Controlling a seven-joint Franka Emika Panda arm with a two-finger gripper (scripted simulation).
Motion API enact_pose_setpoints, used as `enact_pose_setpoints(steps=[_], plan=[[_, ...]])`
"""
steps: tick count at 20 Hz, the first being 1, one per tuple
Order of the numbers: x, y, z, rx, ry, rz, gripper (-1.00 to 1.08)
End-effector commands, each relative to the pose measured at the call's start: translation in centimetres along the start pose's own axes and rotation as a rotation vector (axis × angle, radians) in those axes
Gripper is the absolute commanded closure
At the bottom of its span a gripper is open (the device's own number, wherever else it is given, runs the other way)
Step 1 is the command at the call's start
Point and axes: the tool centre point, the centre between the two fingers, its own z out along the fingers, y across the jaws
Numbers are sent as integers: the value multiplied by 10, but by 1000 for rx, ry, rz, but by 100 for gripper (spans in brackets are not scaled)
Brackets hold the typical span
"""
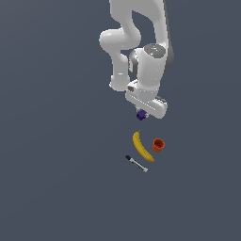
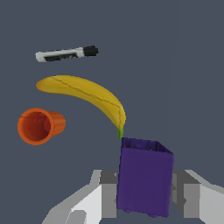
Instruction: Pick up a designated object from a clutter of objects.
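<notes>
gripper [image 2: 144, 192] clamped on purple block [image 2: 145, 177].
i worry a loose pinch drops it onto banana [image 1: 141, 147] at 6 o'clock.

Banana [image 1: 142, 147] between cup [image 1: 158, 145], marker [image 1: 136, 164].

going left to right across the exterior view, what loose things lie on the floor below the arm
black-and-white marker pen → yellow banana → small orange cup. The purple block is not among them: it sits in the gripper.
</notes>
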Motion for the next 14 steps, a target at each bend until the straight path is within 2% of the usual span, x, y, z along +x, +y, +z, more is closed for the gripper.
enact_pose_setpoints(steps=[1, 14], plan=[[-3, -3, -21, -3, 1, 2, 108], [-19, -24, -132, -15, -4, 8, 108]])
